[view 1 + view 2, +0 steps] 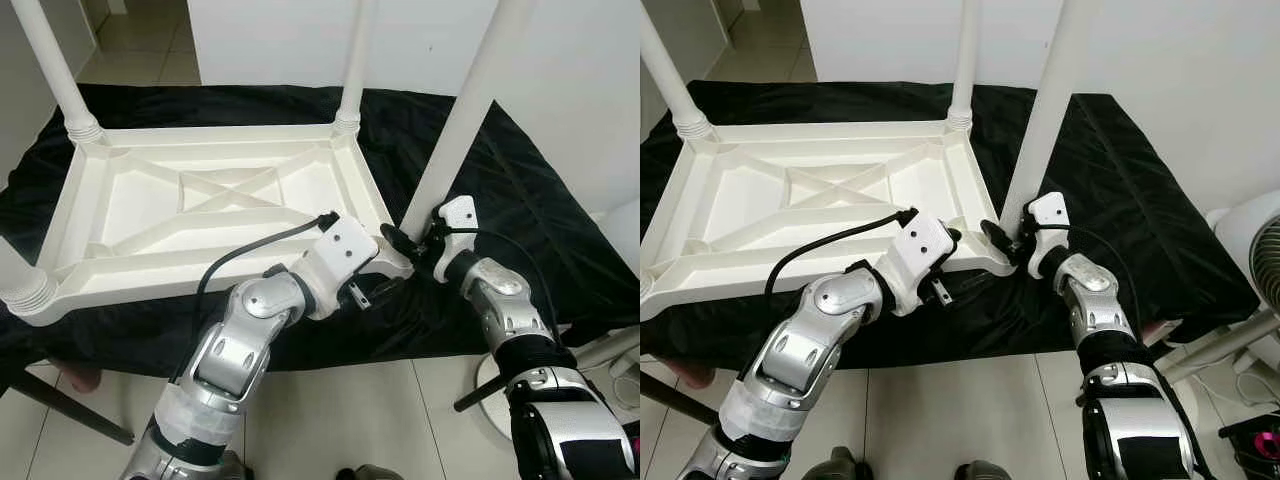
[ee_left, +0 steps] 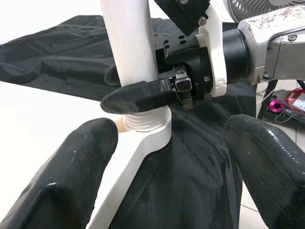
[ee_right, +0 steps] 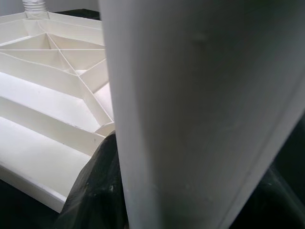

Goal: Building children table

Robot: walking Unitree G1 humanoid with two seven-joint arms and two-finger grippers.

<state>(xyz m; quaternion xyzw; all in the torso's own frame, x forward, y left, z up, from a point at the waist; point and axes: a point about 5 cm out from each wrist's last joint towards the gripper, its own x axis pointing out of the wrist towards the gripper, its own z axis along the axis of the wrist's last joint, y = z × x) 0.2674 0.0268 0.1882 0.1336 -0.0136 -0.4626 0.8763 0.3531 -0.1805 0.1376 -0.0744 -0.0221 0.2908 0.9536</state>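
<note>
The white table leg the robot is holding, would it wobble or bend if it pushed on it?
The table leg looks like a stiff plastic tube, so it probably won't bend. It leans a little in its corner socket, so it may wobble until screwed tight. Its smooth round surface could slip in the right gripper, whose jaws are closed around its base.

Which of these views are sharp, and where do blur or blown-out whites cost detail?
Both eye views are sharp and evenly lit; the black cloth holds fold detail. In the left wrist view, the left gripper has soft foreground fingers, while the right gripper on the table leg is crisp. In the right wrist view, the leg is near, blurred and featureless; the tabletop underside stays readable.
</note>
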